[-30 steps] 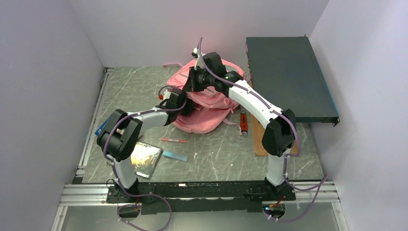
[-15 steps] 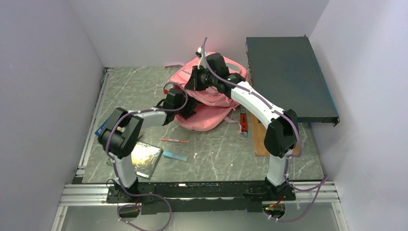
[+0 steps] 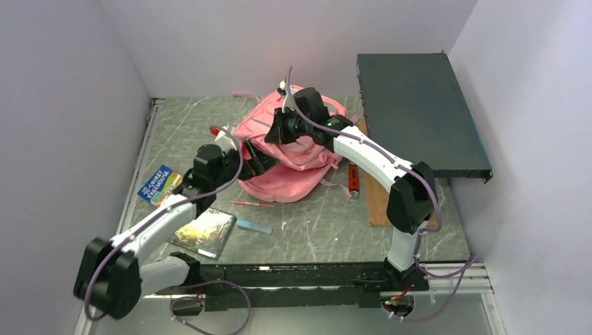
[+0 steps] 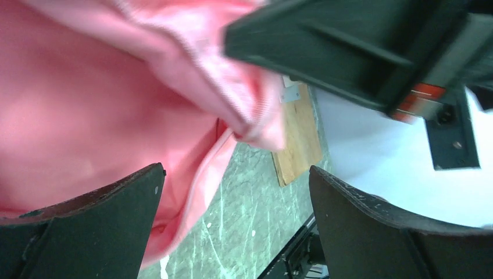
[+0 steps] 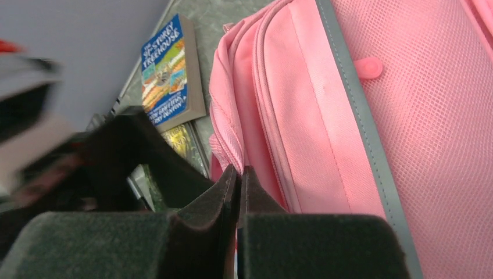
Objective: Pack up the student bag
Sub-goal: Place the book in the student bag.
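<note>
The student bag (image 3: 293, 164) is lying heaped at the back middle of the counter (image 3: 314, 230). The right arm is reaching forward and leftward from its base, elbow bent beside the wooden board (image 3: 373, 206), wrist tipping down over the bag's top. The right gripper (image 5: 238, 174) is pinching its fingers together on a fold of pink fabric near a grey-trimmed seam. The left arm is stretching low across the counter, elbow near the front edge, passing a blue book (image 3: 159, 183). The left gripper (image 4: 235, 168) is holding its fingers wide apart at the bag's left side, with pink cloth hanging just above the gap.
</note>
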Controlling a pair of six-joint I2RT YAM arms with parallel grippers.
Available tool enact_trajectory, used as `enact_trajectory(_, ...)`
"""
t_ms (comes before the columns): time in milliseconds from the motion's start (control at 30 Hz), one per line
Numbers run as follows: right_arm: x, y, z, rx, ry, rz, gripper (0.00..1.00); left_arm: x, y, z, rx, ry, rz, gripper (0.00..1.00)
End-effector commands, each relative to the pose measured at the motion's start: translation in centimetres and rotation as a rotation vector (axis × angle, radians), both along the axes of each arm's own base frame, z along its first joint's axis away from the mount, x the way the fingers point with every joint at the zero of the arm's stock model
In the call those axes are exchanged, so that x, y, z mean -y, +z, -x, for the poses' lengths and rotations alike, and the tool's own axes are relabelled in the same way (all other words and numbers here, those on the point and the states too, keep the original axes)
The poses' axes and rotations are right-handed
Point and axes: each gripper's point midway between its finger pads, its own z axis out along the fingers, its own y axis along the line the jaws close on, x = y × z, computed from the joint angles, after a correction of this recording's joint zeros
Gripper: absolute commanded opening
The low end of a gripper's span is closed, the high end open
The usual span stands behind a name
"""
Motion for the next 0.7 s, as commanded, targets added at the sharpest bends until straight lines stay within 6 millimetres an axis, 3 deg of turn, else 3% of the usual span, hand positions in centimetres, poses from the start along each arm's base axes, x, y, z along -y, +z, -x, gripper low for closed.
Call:
enact_trajectory(0, 1.7, 2.6, -1.7, 0.129, -0.069, 0.001, 0.00, -1.7, 2.1, 1.8, 0.140, -0.015, -0.092, 1.00)
enact_trajectory(167, 1.8, 2.3, -1.2, 0.137, -0.061, 0.013, 0.00, -3.0, 4.4, 3.8, 0.202, -0.016, -0.117, 1.00)
enact_trajectory(267, 2.3, 1.0, -1.4, 0.176, -0.098, 0.089, 0.00, -4.7, 5.8, 5.3, 0.253, 0.001, -0.167, 1.00)
enact_trajectory(467, 4.7, -1.9, -4.5, 0.254, -0.222, 0.317, 0.00, -10.6, 7.4, 7.0, 0.255, 0.100, -0.417, 1.00)
enact_trajectory(567, 5.9, -2.9, -6.3, 0.284, -0.272, 0.432, 0.00, -13.0, 9.7, 7.5, 0.321, 0.164, -0.497, 1.00)
enact_trajectory(667, 5.5, -4.3, -6.0, 0.262, -0.242, 0.447, 0.06, -15.2, 11.1, 7.7, 0.365, 0.233, -0.595, 1.00)
